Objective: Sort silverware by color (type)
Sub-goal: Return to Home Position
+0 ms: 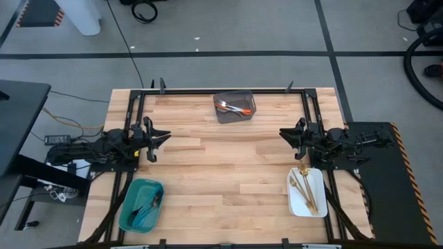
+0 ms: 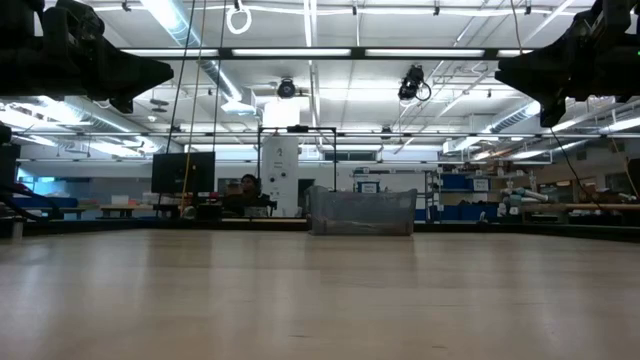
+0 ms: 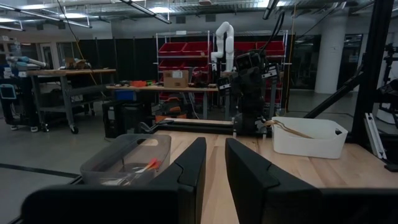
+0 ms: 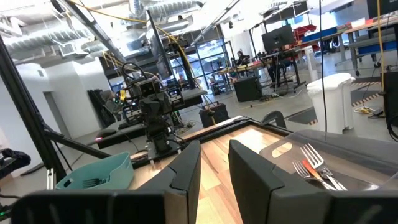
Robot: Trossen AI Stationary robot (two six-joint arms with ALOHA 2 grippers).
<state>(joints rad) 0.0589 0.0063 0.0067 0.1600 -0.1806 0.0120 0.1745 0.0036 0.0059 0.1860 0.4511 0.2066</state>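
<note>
**Sorting judged finished; arms parking**

Left gripper (image 3: 215,149) at the table's left edge, jaws slightly parted, empty. Blue-handled silverware (image 1: 149,203) in the teal plastic bin (image 1: 129,207), orange-handled forks (image 1: 234,106) in the translucent grey bin (image 1: 220,113), gold cutlery (image 1: 304,188) in the white rectangular bin (image 1: 296,205). Right gripper (image 4: 214,149) likewise. Next: simply settle.

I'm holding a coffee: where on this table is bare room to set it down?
The table is bare in the middle, between the grey bin at the back and the teal bin and white bin at the front corners. Both sides are crowded by the left gripper and right gripper.
</note>
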